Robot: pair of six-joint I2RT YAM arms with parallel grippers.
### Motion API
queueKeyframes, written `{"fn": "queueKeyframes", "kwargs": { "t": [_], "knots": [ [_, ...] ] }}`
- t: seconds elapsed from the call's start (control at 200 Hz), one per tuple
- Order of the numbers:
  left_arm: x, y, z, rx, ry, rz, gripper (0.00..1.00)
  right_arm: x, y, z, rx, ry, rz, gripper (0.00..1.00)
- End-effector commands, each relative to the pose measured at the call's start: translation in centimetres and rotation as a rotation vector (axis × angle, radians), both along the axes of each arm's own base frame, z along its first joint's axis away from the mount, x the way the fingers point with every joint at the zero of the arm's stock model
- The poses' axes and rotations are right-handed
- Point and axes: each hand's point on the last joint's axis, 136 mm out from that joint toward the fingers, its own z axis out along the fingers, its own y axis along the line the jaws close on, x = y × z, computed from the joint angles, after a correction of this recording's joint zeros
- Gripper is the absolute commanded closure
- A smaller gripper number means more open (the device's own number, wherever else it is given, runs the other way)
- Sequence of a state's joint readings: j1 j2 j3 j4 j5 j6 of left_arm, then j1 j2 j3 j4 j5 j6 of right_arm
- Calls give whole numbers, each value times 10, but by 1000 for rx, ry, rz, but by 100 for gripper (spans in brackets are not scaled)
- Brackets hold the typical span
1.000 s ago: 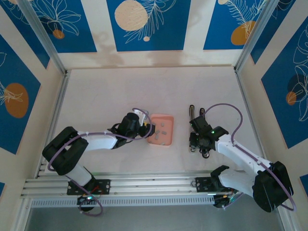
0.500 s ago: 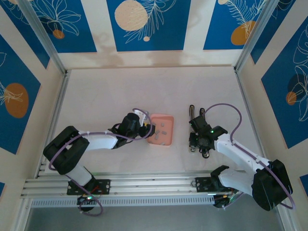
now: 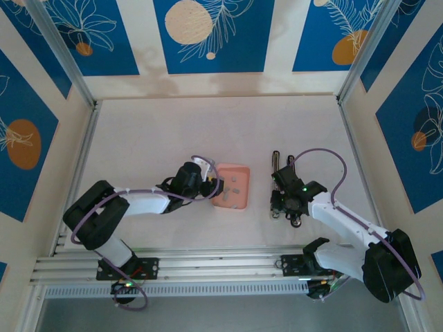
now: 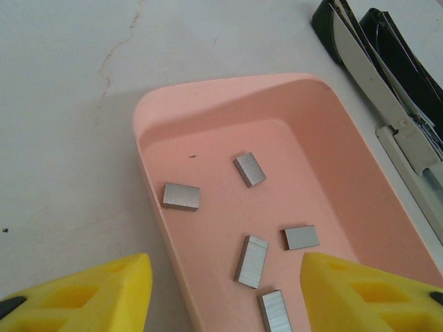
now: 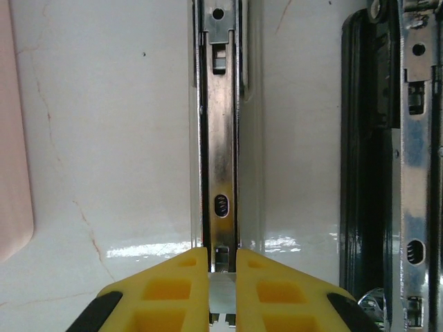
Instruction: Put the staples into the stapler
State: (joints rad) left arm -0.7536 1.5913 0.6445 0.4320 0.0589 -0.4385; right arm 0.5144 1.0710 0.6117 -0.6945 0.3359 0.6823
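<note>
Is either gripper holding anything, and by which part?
Right gripper pinches a small block of staples by its sides, at one end of the stapler's metal rail; left gripper, open over the pink tray, holds nothing.

Robot lab test cell, not a home or office. White table (image 3: 173,131) boxed in on three sides by blue leaf-print panels (image 3: 208,34). Aluminium extrusion posts (image 3: 66,62) stand at the table's far corners. A slotted aluminium rail (image 3: 208,266) runs along its near edge, with two arm bases (image 3: 124,266) bolted on.
</note>
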Motion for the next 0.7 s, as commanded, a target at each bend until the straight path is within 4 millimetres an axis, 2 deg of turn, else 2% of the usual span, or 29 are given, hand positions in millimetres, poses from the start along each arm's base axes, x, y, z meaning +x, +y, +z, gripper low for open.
{"fn": "queueKeyframes", "kwargs": {
  "t": [0.0,0.415,0.695],
  "knots": [
    [0,-13,9,-34,-12,-27,42,4,9,7,26,-16,29,86],
    [0,-13,10,-36,-16,-27,42,8,13,20,32,-90,55,86],
    [1,-15,11,-37,-19,-32,42,7,13,18,39,-87,51,86]
  ]
}}
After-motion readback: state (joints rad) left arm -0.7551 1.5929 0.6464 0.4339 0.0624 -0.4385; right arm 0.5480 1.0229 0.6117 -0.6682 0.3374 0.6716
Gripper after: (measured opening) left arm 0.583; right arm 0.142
